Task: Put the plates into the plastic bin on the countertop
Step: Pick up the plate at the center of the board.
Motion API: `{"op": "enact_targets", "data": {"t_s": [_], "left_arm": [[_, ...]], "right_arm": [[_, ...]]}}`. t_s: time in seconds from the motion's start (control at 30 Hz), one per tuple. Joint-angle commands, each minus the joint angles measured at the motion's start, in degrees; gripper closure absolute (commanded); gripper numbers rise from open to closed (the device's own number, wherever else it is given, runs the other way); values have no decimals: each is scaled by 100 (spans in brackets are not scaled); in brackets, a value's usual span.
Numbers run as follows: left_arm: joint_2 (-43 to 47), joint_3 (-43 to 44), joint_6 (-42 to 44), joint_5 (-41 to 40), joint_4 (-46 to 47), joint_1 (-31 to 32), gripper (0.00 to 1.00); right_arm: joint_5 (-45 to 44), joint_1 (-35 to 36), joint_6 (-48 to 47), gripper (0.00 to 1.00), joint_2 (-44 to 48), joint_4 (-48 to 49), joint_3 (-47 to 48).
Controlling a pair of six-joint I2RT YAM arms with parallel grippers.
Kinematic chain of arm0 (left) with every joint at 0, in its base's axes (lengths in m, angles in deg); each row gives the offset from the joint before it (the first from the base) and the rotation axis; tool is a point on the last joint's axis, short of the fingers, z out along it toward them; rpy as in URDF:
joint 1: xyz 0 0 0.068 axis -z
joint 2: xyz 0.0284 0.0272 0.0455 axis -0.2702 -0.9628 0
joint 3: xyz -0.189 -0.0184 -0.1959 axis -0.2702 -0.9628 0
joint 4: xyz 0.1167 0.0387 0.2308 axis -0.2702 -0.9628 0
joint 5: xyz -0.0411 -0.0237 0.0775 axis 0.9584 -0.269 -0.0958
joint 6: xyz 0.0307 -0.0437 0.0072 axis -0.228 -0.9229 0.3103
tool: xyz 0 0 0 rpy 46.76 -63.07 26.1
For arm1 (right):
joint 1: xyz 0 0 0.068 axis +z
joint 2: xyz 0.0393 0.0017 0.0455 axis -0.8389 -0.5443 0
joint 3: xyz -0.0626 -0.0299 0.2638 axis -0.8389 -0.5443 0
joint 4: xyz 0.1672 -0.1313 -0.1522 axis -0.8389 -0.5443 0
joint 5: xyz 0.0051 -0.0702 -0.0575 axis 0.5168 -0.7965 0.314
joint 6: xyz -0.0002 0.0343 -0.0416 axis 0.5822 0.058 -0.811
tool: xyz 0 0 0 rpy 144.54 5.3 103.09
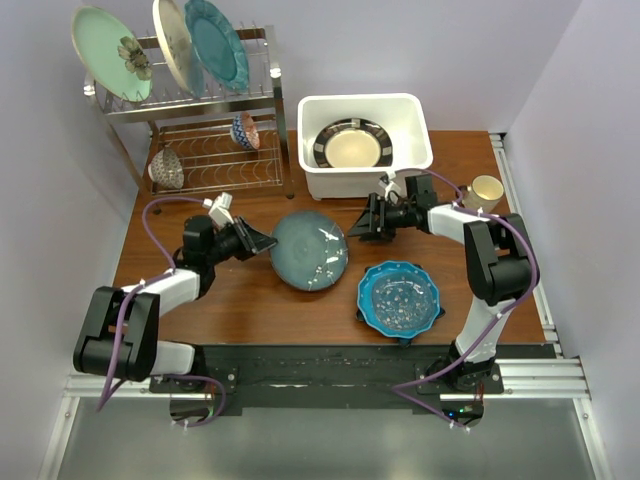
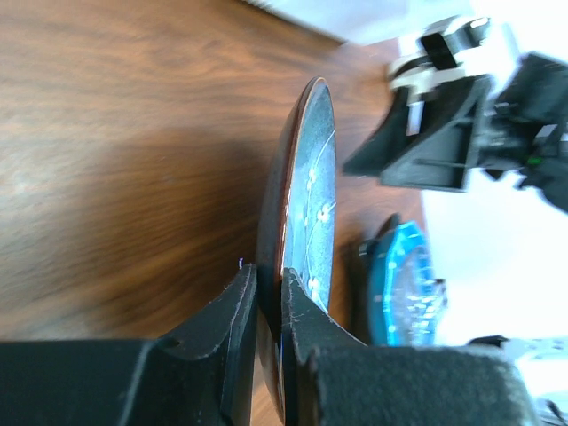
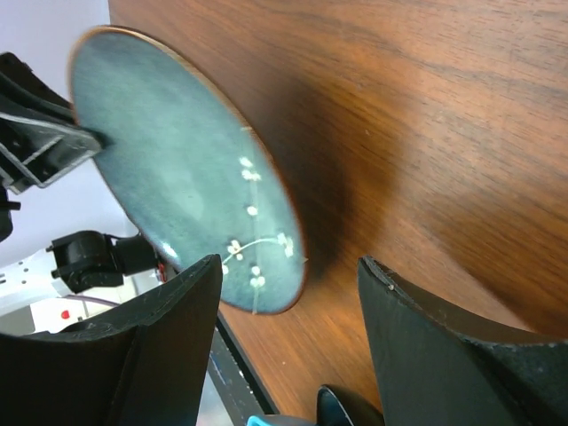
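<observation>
A slate-blue round plate (image 1: 310, 250) with a brown rim and a white sprig is at mid countertop (image 1: 250, 300). My left gripper (image 1: 268, 243) is shut on its left rim. In the left wrist view both fingers (image 2: 240, 311) pinch the plate's edge (image 2: 315, 177). The right wrist view shows the plate (image 3: 177, 160) tilted above the wood with a shadow under it. My right gripper (image 1: 362, 225) stands open just right of the plate, holding nothing. A dark-rimmed cream plate (image 1: 352, 148) lies in the white plastic bin (image 1: 350, 183). A blue scalloped plate (image 1: 399, 297) sits front right.
A chrome wire rack (image 1: 190, 105) at the back left holds a mint flower plate (image 1: 105, 50), a cream plate on edge (image 1: 172, 42) and a teal plate (image 1: 215, 42). Two small bowls (image 1: 245, 130) rest on its lower shelf. A mug (image 1: 487, 189) stands at the right edge.
</observation>
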Motion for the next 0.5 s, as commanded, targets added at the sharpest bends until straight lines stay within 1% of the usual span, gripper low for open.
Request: {"op": "enact_targets", "data": {"t_s": [0.0, 0.13, 0.23, 0.47], "left_arm": [[323, 69, -959, 900, 1886, -135, 100], [217, 43, -1232, 1085, 2403, -144, 100], [59, -27, -1496, 1217, 2860, -144, 100], [-248, -150, -1813, 1287, 3451, -144, 100]], "right_arm": [[221, 65, 53, 34, 201, 304, -61], [317, 118, 140, 34, 228, 375, -122], [449, 144, 246, 34, 289, 673, -193], [827, 188, 466, 35, 430, 1113, -351]]}}
